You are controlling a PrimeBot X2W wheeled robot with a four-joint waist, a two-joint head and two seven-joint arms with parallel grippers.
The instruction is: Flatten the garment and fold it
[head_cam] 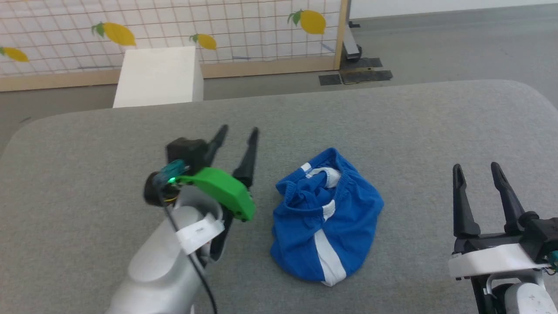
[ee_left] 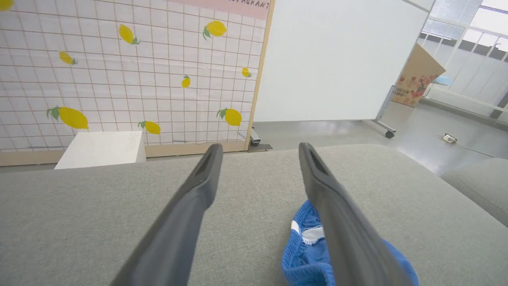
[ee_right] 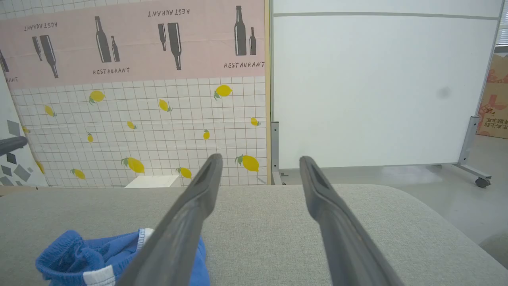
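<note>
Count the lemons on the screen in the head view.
4: far-left lemon; lemon above the left corner of the white box; lemon over its right corner; lemon beside the wooden post. The box may hide more.

- You're seeing "RESTAURANT" repeated across the pink panel (ee_right: 131,47), under the bottle drawings (ee_right: 171,41).
- Your cardboard box (ee_left: 416,79) carries print, too small to read.
</note>
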